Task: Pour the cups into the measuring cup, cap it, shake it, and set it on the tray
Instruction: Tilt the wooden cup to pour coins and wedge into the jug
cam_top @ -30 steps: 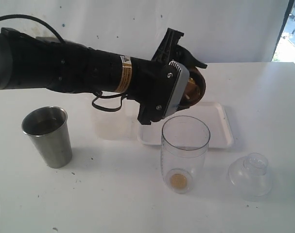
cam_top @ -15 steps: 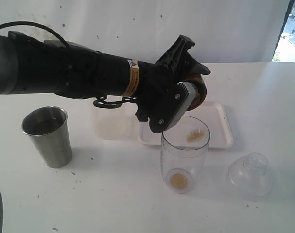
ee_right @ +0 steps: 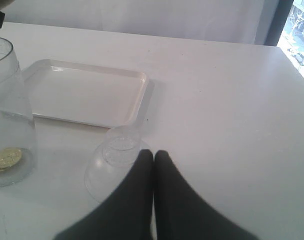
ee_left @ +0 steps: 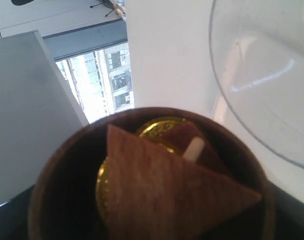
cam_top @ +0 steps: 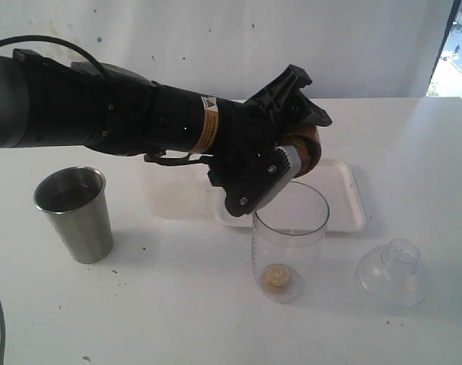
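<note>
Tipped rounded copper-brown cup [cam_top: 310, 150] further over tall clear plastic measuring cup [cam_top: 289, 243], left gripper [cam_top: 295, 144] clamped on it. Seeing right gripper [ee_right: 153, 156] pinched closed, empty.

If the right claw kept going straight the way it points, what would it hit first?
Probably the clear lid, just ahead of the right gripper, though slightly off its line, so maybe only a graze. Beyond it lies the tray.

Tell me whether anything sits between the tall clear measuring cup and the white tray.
Nothing visible does: the tall clear plastic measuring cup stands just in front of the shallow white rectangular tray. Only the left gripper, tilting the rounded copper-brown cup, hangs above its mouth.
</note>
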Controlling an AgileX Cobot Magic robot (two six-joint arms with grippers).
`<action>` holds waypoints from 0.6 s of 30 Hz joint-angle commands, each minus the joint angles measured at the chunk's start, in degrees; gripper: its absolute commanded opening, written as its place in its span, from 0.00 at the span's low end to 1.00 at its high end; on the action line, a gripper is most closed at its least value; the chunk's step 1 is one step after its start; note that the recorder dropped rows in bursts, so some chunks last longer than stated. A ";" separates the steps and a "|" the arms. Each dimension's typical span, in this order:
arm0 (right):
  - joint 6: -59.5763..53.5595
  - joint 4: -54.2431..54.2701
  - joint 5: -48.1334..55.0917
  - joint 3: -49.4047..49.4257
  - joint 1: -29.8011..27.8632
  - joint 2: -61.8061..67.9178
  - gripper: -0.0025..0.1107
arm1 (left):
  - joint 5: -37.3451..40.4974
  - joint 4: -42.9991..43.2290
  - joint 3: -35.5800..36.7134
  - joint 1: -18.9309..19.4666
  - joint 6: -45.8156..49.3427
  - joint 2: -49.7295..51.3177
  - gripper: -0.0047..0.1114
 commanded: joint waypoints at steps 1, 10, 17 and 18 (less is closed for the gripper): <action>-0.06 0.07 -0.27 0.28 -0.12 -0.37 0.02 | 0.81 0.47 -0.26 -0.29 0.45 -1.03 0.04; -0.06 0.07 -0.27 0.28 -0.12 -0.37 0.02 | 6.04 0.47 -0.26 -1.91 1.20 -1.03 0.04; -0.06 0.07 -0.27 0.28 -0.12 -0.37 0.02 | 4.69 0.47 -0.26 -2.01 0.97 -1.03 0.04; -0.06 0.07 -0.27 0.28 -0.12 -0.37 0.02 | 4.83 0.47 -0.26 -2.06 1.37 -1.03 0.04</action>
